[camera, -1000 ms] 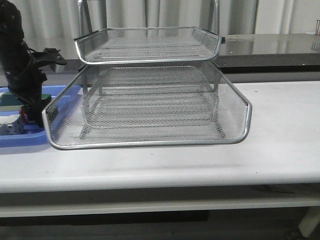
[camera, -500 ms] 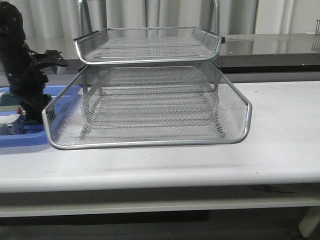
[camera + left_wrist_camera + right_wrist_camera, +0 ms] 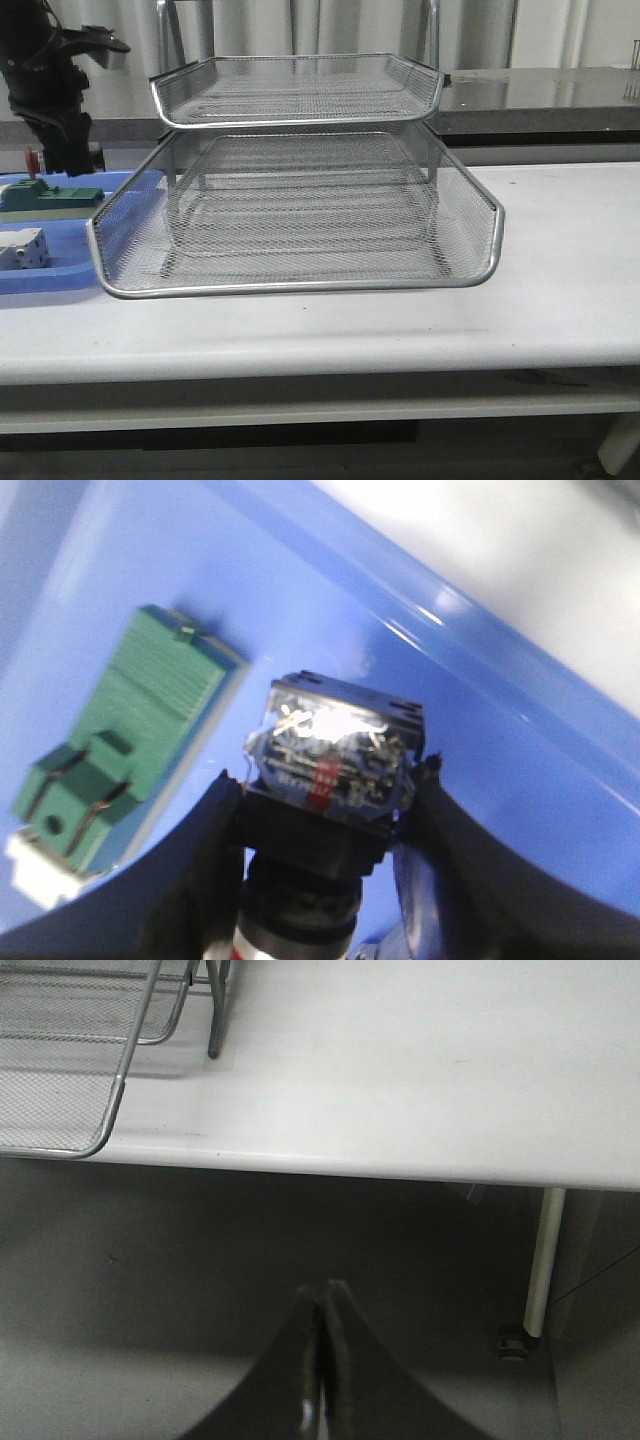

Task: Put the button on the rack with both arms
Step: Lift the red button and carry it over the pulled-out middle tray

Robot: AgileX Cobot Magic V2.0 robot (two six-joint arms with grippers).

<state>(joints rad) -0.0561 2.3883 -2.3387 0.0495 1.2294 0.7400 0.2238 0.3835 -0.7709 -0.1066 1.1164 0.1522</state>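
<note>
My left gripper is shut on the button, gripping its black body from both sides, and holds it above the blue tray. In the front view the left arm is raised at the far left, and the button's red cap shows beside it. The wire-mesh rack stands mid-table with its lower tray pulled forward. My right gripper is shut and empty, above and in front of the table's front edge, near the rack's corner.
The blue tray, left of the rack, holds a green block, also in the left wrist view, and a white block. A table leg stands near the right gripper. The white tabletop extends right of the rack.
My left arm has risen from the blue tray with the button in its grip. The green block it covered now shows. The rack has not moved.
</note>
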